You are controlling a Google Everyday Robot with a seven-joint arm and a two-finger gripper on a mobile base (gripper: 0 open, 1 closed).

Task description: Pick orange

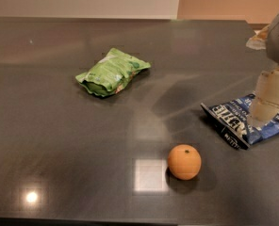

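The orange point(184, 162) is a small round fruit with a dark stem dot on top. It sits on the dark table point(59, 126) near the front, right of centre. My gripper point(264, 109) comes in from the right edge, cream coloured, and hangs above the blue snack bag point(238, 124). It is to the upper right of the orange, well apart from it and holding nothing that I can see.
A green snack bag point(112, 72) lies at the middle of the table, left of and behind the orange. The blue snack bag lies right of the orange, partly under the gripper. The table's front edge runs some way below the orange.
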